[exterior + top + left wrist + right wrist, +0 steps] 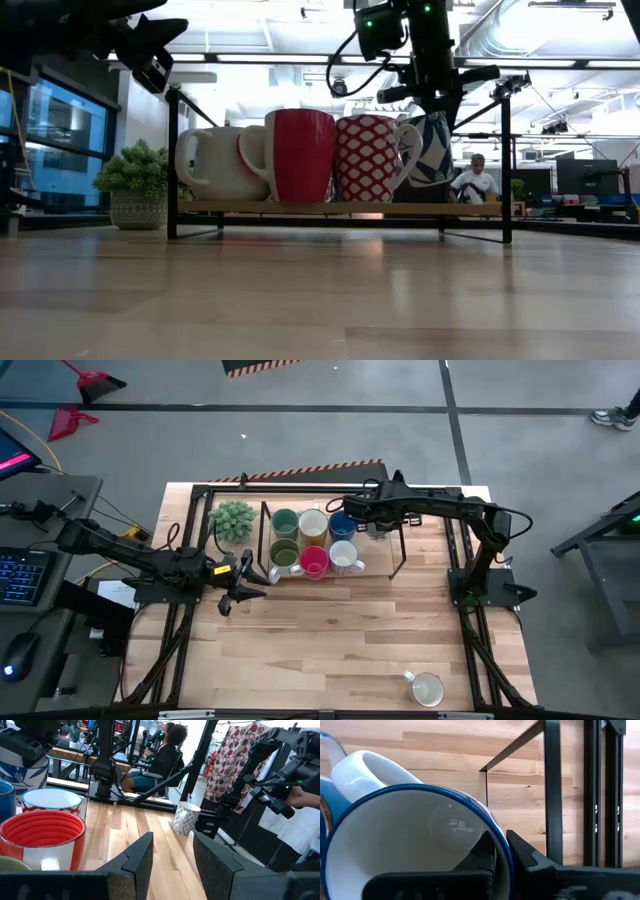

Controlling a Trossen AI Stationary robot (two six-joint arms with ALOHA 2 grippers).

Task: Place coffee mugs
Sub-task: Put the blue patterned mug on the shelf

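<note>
A black-framed wooden rack (395,572) stands at the table's far middle. On it are teal-green (285,520), cream (313,522), blue (342,525), olive-green (285,552), red (313,562) and white (343,556) mugs. My right gripper (366,518) is shut on a white mug with a blue pattern (432,150) over the rack's right part. My left gripper (250,575) is open and empty at the rack's left near corner. Another patterned mug (427,688) lies on the table near the front edge. My right gripper holds the blue-patterned mug by its blue rim (501,851), with one finger (481,856) inside the mug and one (532,862) outside. It comes at the rim from above. The mug hangs tilted below the gripper, its handle (360,766) on the side away from the fingers, seemingly just above the shelf.
A spiky green potted plant (232,520) stands left of the rack. The rack's black uprights (172,160) rise at its ends. A seated person (474,180) is in the room behind. Bare wood lies between the rack and the front edge.
</note>
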